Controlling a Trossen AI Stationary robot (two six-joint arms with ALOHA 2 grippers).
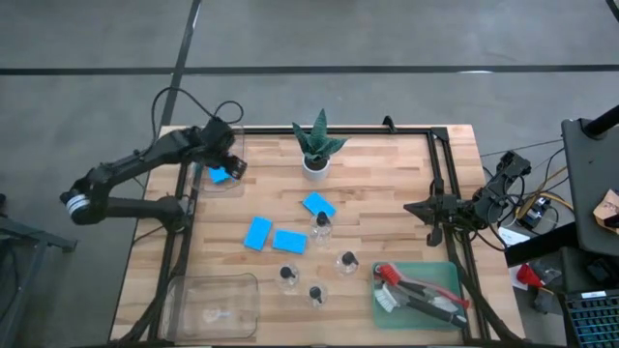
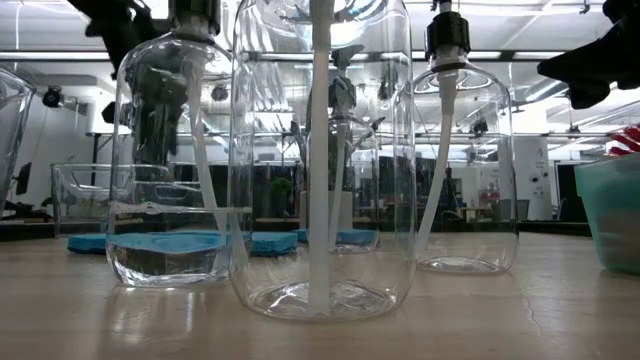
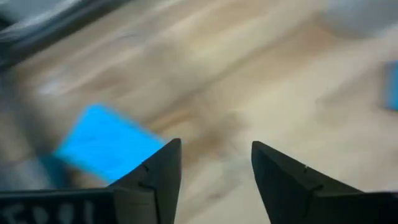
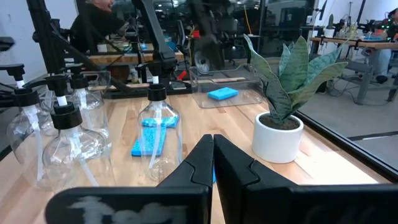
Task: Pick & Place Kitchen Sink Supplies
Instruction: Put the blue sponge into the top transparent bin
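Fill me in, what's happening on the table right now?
The left claw hovers open over the clear bin at the table's far left corner, where one blue sponge lies. Three more sponges and four small bottles wait mid-table. The brushes lie in the green tray. The right claw waits shut at the right edge.

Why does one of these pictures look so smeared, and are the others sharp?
The left wrist view is motion-blurred: the blue sponge and wood grain streak, while the left gripper stays crisp. The low view is sharp but the bottles distort the room behind and reflect ceiling lights. The high and right wrist views are clear.
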